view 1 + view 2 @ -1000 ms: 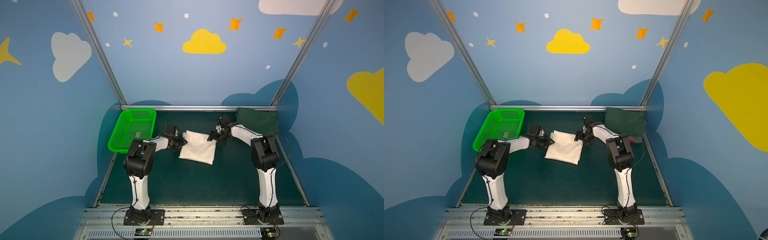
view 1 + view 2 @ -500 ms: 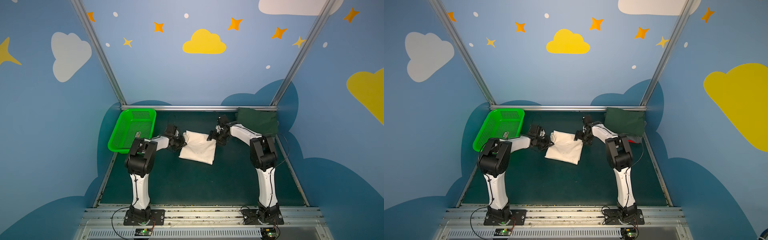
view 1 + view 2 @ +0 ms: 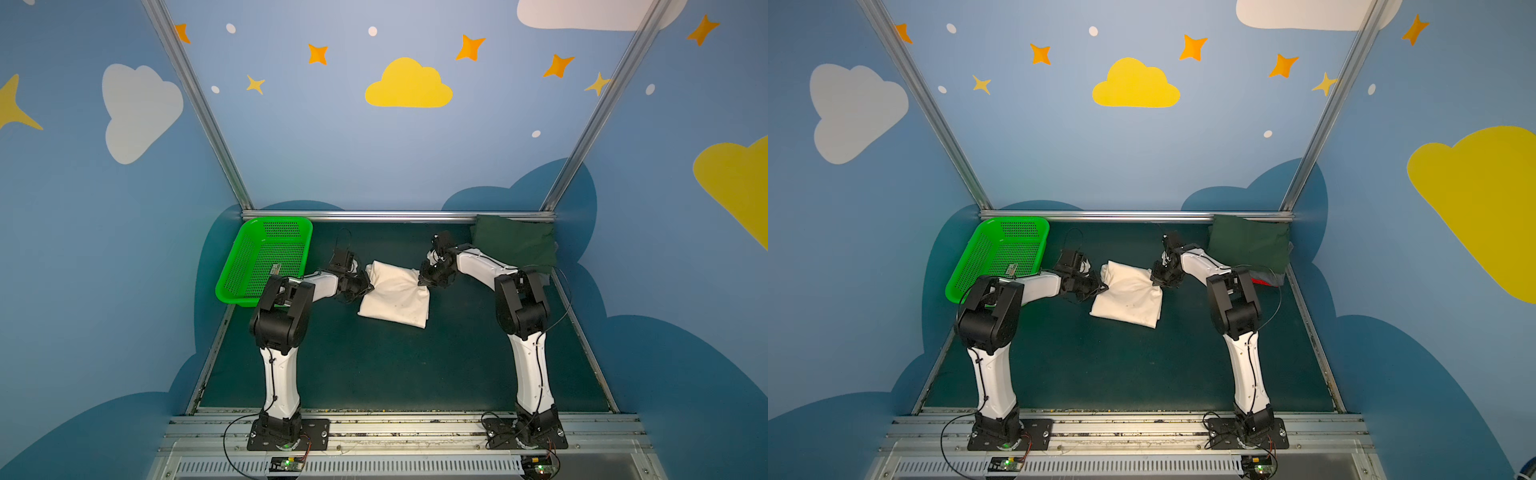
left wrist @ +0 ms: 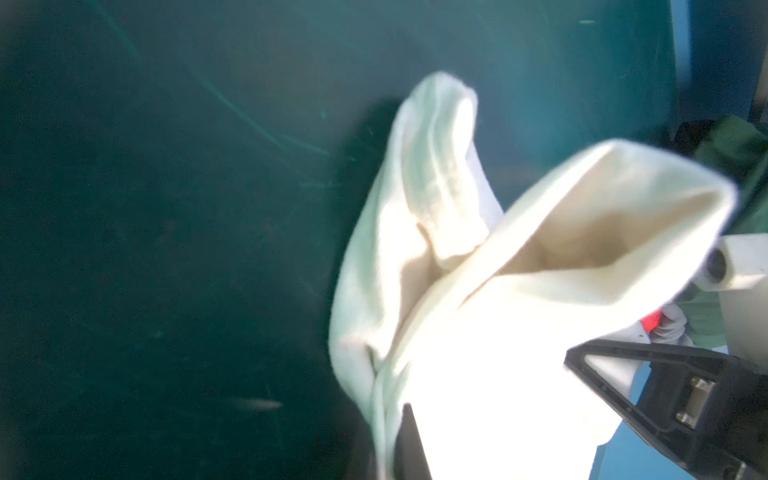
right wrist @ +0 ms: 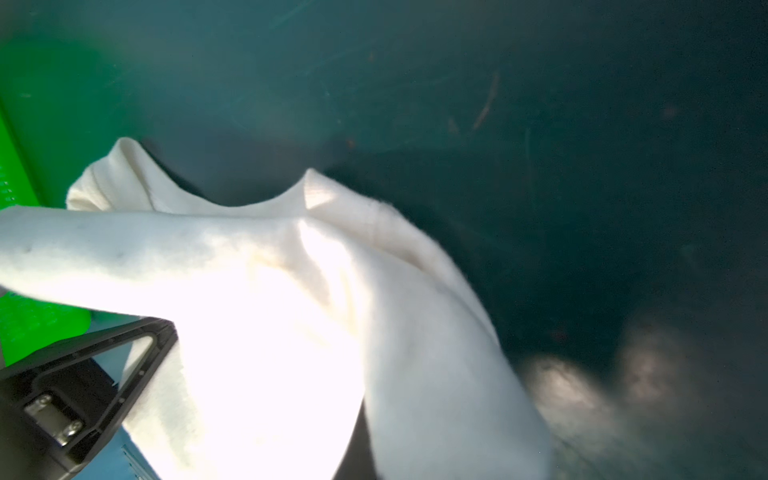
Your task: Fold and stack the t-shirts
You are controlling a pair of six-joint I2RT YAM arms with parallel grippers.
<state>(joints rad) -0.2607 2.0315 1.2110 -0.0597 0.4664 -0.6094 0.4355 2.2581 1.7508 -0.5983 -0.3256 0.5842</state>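
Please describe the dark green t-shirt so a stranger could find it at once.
Go to the table's far right corner, behind the right arm. The dark green t-shirt lies folded there, atop a pile. Unlike the bright green basket, it is dark cloth.

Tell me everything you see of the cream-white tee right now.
The cream-white tee is soft, cotton-looking cloth with a few small dark specks, folded into a rough rectangle on the dark green mat mid-table. The left end effector and right end effector each pinch a far corner, where the cloth bunches up; its near edge lies flat.
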